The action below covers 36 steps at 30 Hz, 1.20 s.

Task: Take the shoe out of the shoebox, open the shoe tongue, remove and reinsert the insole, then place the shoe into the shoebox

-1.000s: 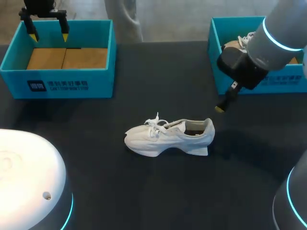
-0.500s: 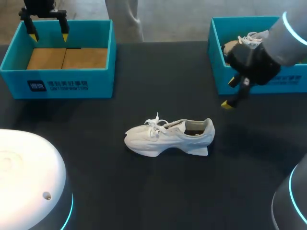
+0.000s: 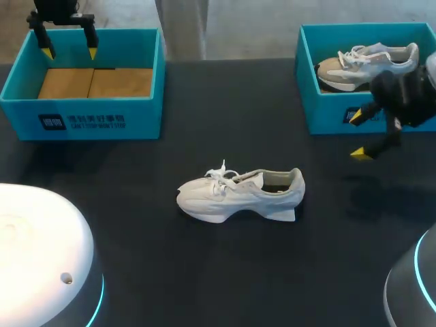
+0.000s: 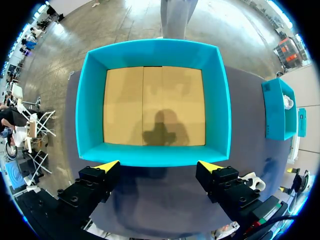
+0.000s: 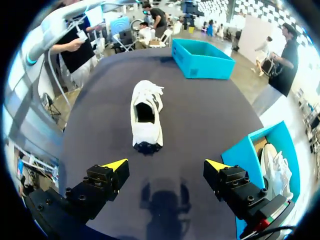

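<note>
- Far left: the left gripper (image 3: 69, 51) hangs over the open teal cardboard shoebox (image 3: 82, 119), its fingers wide apart and holding nothing.
- Centre: the white lace-up sneaker (image 3: 238, 194) stands on the dark table (image 3: 204, 272), toe pointing left, outside both boxes.
- Right: the right gripper (image 3: 359, 136) hovers wide open and empty, near a second teal box (image 3: 327, 117).
- Likely step: drawing the right arm back from the sneaker. Next, a gripper must reach the laces.

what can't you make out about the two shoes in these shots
- Insole of the white shoe: in the head and right wrist views the opening is only a dark hollow.
- Second shoe in the right shoebox: head view, my right arm covers part of it; right wrist view, only part of it is hidden.
</note>
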Motion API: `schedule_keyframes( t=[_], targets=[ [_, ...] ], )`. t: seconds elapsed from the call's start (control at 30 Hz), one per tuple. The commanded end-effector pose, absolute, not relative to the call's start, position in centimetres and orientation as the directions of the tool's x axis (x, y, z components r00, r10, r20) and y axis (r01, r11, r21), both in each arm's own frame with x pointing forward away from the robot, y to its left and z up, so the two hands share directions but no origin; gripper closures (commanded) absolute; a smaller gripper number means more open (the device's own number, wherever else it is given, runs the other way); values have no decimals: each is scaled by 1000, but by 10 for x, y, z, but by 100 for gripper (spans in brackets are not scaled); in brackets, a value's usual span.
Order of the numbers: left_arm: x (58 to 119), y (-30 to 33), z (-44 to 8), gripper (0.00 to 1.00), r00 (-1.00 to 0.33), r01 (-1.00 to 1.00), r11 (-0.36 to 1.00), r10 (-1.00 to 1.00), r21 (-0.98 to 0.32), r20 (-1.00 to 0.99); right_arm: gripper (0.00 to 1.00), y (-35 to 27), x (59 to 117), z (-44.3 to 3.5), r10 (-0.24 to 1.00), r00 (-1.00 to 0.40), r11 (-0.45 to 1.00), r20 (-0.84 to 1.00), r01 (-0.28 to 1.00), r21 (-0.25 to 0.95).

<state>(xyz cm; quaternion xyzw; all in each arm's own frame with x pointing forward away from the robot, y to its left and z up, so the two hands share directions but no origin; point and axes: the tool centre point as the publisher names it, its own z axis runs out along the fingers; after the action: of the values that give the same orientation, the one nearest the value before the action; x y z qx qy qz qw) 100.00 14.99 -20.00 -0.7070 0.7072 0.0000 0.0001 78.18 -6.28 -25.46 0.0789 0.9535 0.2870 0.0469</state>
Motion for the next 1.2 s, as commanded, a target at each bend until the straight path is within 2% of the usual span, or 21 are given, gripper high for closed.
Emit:
schedule_keyframes(
  t=[0.03,0.27,0.3,0.93,1.2],
  targets=[
    [1000,150,-200,0,0,-1000,0,-1000,0,0,0,-73,778,-263,132,-989,753,-66,57,656],
    [1000,150,-200,0,0,-1000,0,-1000,0,0,0,-78,775,-280,7,-994,686,-108,-74,724],
    [1000,150,-200,0,0,-1000,0,-1000,0,0,0,-79,776,-283,39,-994,719,-101,-42,694],
    [1000,150,-200,0,0,-1000,0,-1000,0,0,0,-79,776,-283,39,-994,719,-101,-42,694],
    [1000,150,-200,0,0,-1000,0,-1000,0,0,0,-91,774,-309,30,-988,672,-154,-94,734]
  ],
)
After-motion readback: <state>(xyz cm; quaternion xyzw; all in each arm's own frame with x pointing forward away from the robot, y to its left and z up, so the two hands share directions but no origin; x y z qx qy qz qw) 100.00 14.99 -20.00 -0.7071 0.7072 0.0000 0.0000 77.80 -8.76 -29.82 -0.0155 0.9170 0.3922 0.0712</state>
